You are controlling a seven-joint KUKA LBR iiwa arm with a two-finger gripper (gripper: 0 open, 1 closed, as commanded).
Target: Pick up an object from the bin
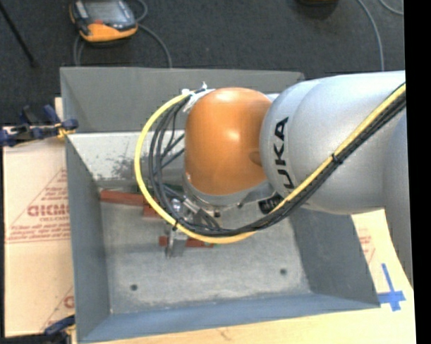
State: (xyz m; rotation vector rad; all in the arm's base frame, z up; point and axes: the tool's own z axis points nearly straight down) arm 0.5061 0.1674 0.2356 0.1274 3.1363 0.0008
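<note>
Where the left wall of the grey metal bin (87, 229) slopes down to the floor, a long reddish-brown strip (120, 197) lies flat near the back left corner. It runs roughly left to right, and its right end passes under the robot's cabling. Just right of it, and a little nearer the front, a shorter reddish-brown piece (150, 211) shows beside the yellow hose (147, 198). Whether it touches the strip or belongs to it cannot be told.

Further toward the middle of the floor lies a reddish-brown bar (163, 241), short and flat, also set left to right. The gripper (176, 244) is down at the left part of this bar. Its grey tip is low against the floor and crosses the bar's line, so a stub of the bar shows on its left and more of it on its right. Whether the gripper is spread, pressed together or pinching the bar cannot be told, since the tip is small and partly covered by the wrist.

Above the gripper a bundle of black cables (158, 152) loops, ringed by the yellow hose. To their right sits the rounded orange cover (221, 143) of the wrist. The pale grey arm (342, 149) stretches off to the right over the bin's right wall.
</note>
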